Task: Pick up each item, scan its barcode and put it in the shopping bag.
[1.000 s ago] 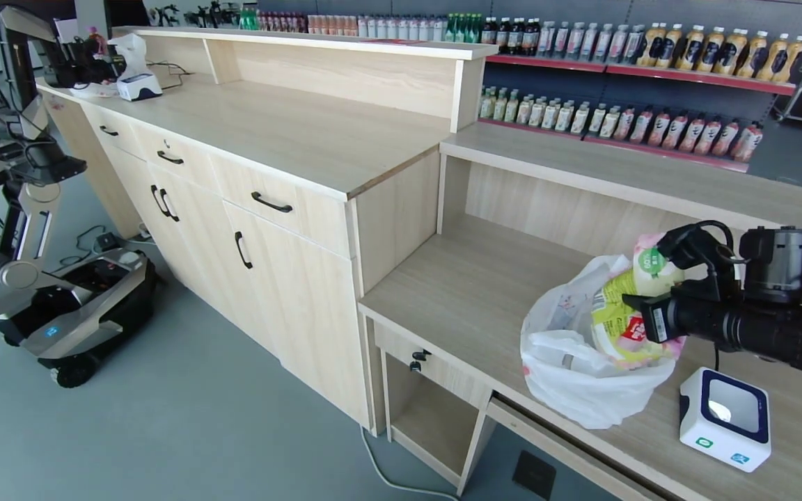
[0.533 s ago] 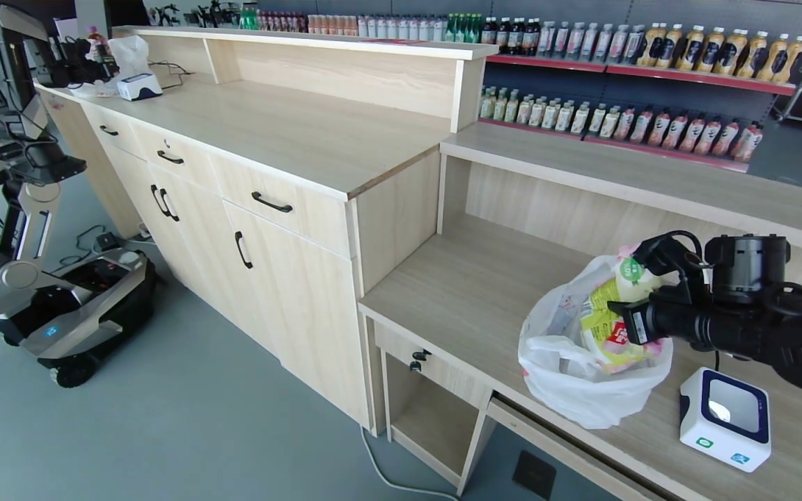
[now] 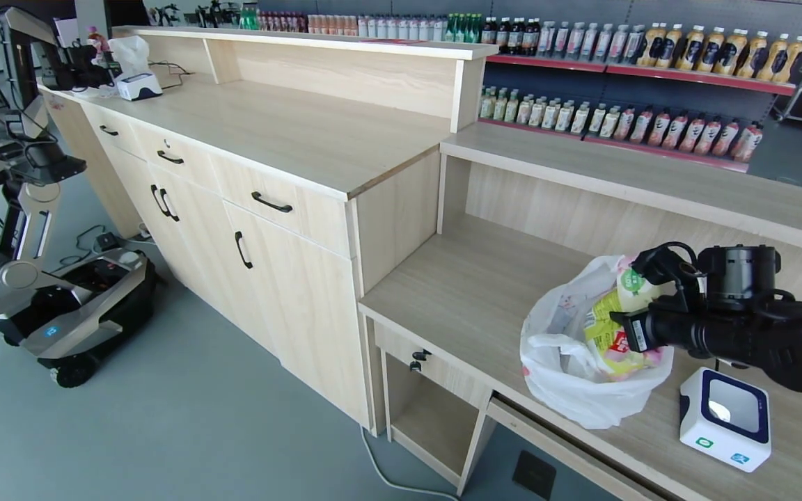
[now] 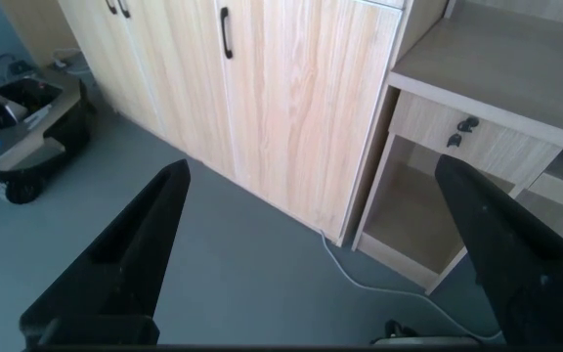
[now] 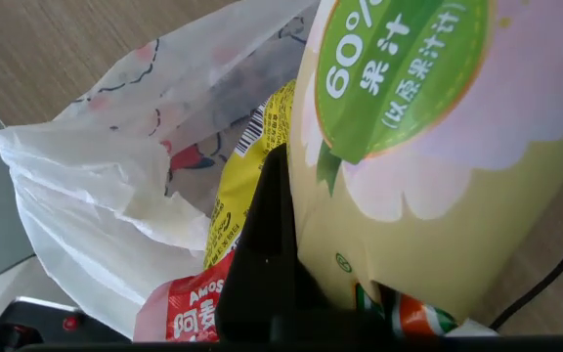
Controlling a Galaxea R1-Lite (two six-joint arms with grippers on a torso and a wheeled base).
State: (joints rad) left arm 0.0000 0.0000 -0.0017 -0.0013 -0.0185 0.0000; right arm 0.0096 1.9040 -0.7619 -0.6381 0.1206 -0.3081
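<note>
Two grippers to report, and one of them is loaded. My right gripper (image 3: 629, 325) is clamped on a snack packet (image 3: 629, 285), a pink and pale yellow pouch with a green round label. It holds the packet upright in the mouth of the shopping bag (image 3: 568, 379), lower half inside and top standing above the rim. On the right wrist feed, one dark finger (image 5: 272, 244) presses flat against the packet's (image 5: 418, 147) side, with the white film of the bag (image 5: 96, 176) crumpled around it. Some yellow and red wrapper with a barcode shows inside the bag. I cannot tell whether it is part of the packet, touches it or is clear of it.

The bag sits on the low counter (image 3: 477, 292) at the right of the scene, open at the top and slumped towards the near edge. The scanner (image 3: 725, 417), a white cube with a dark-framed window on top, stands just to the right of the bag and nearer to me, apart from it.

My left gripper (image 4: 311, 171) hangs released, its two dark fingers (image 4: 125, 254) spread wide with nothing between them. It is high over the grey floor (image 4: 242, 284) in front of the wooden cabinet doors (image 4: 301, 88).
</note>
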